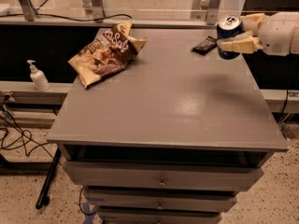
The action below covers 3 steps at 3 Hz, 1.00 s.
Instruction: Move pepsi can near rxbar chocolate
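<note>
Camera view, looking down from the front of a grey table: we take this table as the reference for all positions.

1. Gripper: at the rear right corner of the table, reaching in from beyond the right edge. The white forearm behind it extends off the right side of the view.
2. Finger state: we see the cream fingers closed around the pepsi can, one on the side facing us and one on the far side. The can is gripped at mid-height.
3. Pepsi can: upright, silver top and pull tab facing up, over the rear right corner of the table. We cannot tell whether its base touches the table top.
4. Chocolate bar: lies flat on the table near the rear edge, just beside the can on its left. We cannot tell whether the two touch.
5. Snack bag: a crumpled brown and white bag lying at the rear left of the table, well apart from the can and the bar.
6. Pump bottle: stands on a lower ledge to the left of the table.
7. Drawers: stacked below the table top, at the front.
</note>
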Each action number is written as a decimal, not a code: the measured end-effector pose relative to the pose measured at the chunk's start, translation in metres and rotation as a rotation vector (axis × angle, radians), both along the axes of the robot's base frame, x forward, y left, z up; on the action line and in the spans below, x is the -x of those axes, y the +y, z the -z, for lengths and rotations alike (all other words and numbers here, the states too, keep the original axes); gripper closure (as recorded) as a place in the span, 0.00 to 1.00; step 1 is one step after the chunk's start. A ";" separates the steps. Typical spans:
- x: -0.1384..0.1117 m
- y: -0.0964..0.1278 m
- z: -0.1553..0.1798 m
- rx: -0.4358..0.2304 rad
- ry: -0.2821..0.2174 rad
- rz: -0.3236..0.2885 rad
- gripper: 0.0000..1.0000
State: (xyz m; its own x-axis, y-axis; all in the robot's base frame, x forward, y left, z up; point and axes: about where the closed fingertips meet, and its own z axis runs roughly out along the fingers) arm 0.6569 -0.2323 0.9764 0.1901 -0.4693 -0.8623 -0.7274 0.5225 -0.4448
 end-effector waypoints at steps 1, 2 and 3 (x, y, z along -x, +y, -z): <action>-0.046 -0.031 0.009 -0.071 0.000 0.068 1.00; -0.082 -0.057 0.023 -0.105 0.006 0.158 1.00; -0.106 -0.072 0.037 -0.110 0.036 0.242 1.00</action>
State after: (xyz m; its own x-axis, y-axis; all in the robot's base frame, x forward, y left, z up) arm 0.7634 -0.3048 0.9393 0.0522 -0.4005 -0.9148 -0.5896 0.7270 -0.3519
